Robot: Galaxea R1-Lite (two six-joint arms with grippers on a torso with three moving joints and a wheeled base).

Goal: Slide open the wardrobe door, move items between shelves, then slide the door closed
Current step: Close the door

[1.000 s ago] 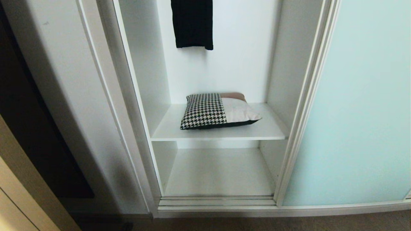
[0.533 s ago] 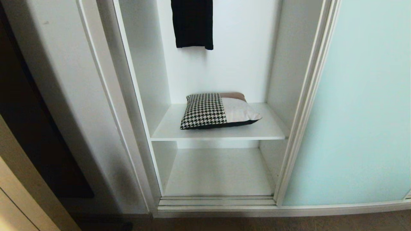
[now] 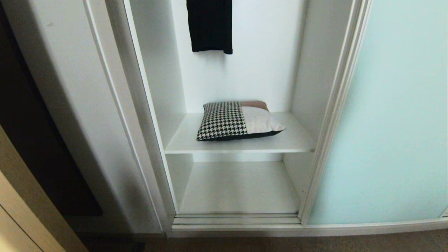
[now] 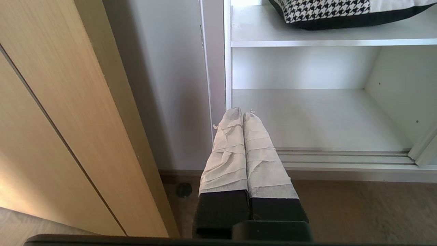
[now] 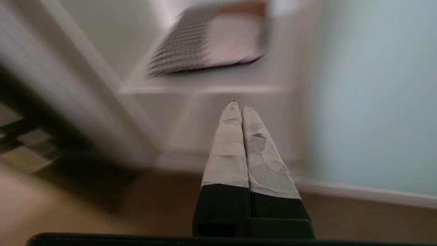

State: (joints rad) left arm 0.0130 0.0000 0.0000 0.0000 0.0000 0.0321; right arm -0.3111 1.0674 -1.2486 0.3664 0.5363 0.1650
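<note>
The sliding wardrobe door, pale aqua frosted glass, stands slid to the right, so the inside is open. A houndstooth, brown and grey cushion lies flat on the upper shelf. The lower shelf below it is bare. Neither gripper shows in the head view. My left gripper is shut and empty, low over the floor in front of the wardrobe's left edge. My right gripper is shut and empty too, pointing at the opening below the cushion, with the door beside it.
A black garment hangs above the cushion. A ridged floor track runs along the wardrobe's front. A white-grey side wall panel stands to the left, and a wooden panel beyond it. Brown floor lies in front.
</note>
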